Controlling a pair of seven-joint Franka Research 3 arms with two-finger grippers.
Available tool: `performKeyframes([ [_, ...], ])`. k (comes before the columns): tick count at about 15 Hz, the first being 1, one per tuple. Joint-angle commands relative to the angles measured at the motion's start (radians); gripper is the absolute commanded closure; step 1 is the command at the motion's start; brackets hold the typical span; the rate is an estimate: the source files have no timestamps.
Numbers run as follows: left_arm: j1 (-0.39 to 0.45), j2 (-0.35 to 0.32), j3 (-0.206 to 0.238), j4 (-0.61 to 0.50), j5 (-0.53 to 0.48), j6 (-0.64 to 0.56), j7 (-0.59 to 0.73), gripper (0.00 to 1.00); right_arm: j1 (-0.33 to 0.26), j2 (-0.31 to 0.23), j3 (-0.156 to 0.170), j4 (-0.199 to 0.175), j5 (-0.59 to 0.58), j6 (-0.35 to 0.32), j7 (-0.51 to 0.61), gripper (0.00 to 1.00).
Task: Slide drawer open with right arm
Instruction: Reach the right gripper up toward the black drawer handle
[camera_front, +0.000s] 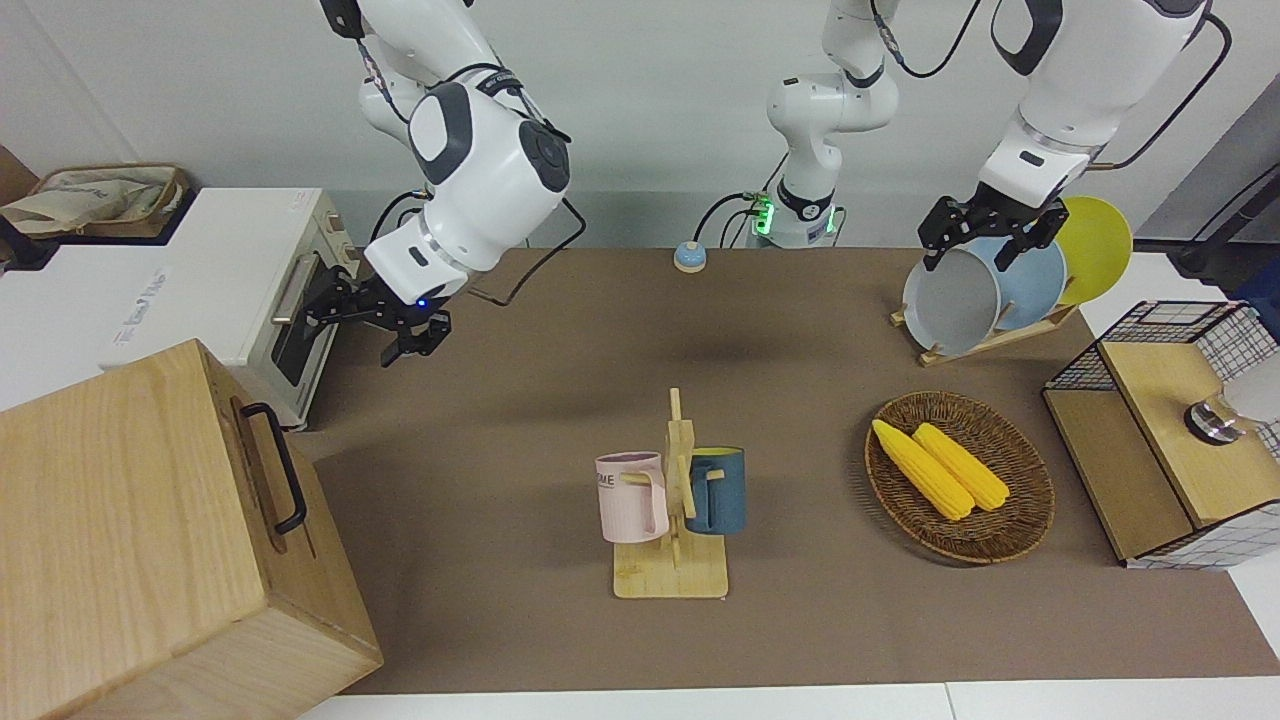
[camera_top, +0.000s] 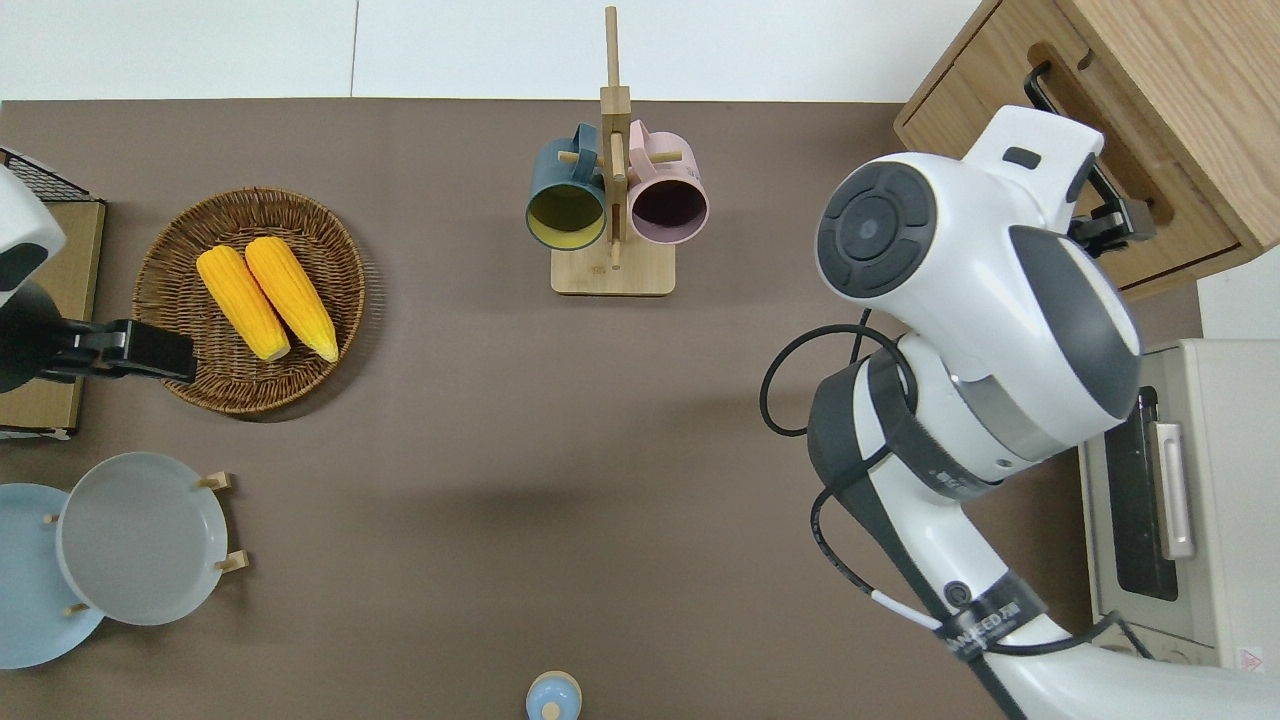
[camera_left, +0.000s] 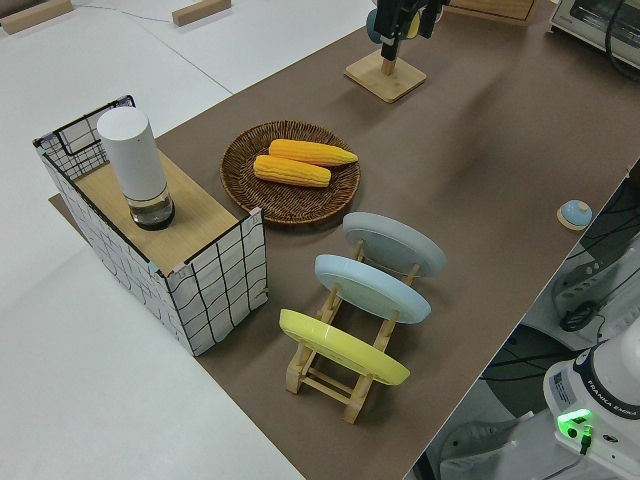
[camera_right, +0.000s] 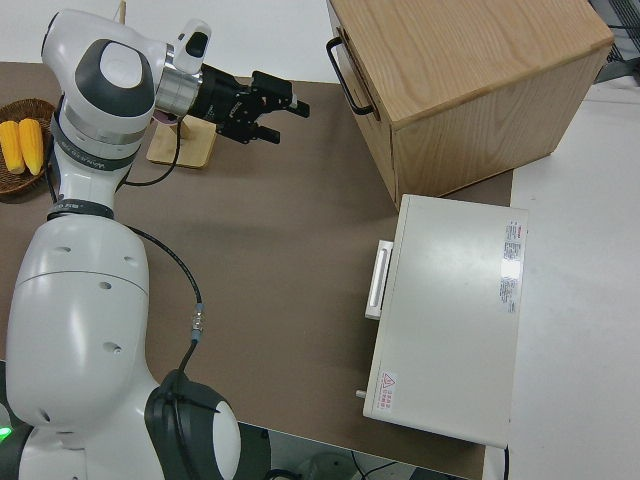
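Right tool (camera_right: 283, 113) — fingers apart — hangs short of the drawer (camera_right: 362, 112) handle (camera_right: 346, 75).

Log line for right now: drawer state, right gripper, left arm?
drawer: closed | handle: untouched | right gripper: open, short of handle | left arm: parked

drawer (camera_front: 262, 478) – light wood, black handle | mugs (camera_front: 632, 497) – pink, dark blue | corn (camera_front: 940, 467) – yellow

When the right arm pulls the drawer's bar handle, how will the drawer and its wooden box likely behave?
The black bar handle looks rigid, so it should not flex. The drawer is shallow and should slide straight. The box looks big and solid, so it probably stays put, though it might creep on the mat. The right tool is open, short of the handle.
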Motion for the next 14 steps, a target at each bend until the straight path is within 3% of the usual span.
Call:
performKeyframes([
  [1,0.004,0.011,-0.006,0.026,0.017,-0.02,0.01,0.01,0.019,0.02,0.001,-0.043,-0.161,0.069,0.072,0.017],
  [8,0.004,0.011,-0.006,0.024,0.017,-0.02,0.01,0.01,0.025,0.099,-0.012,-0.083,-0.449,0.178,0.158,0.017],
  [12,0.004,0.011,-0.006,0.026,0.017,-0.02,0.01,0.01,0.027,0.144,-0.084,-0.103,-0.606,0.255,0.215,0.017],
  [14,0.004,0.011,-0.006,0.026,0.017,-0.02,0.01,0.01,0.027,0.161,-0.098,-0.111,-0.678,0.278,0.245,0.017],
])
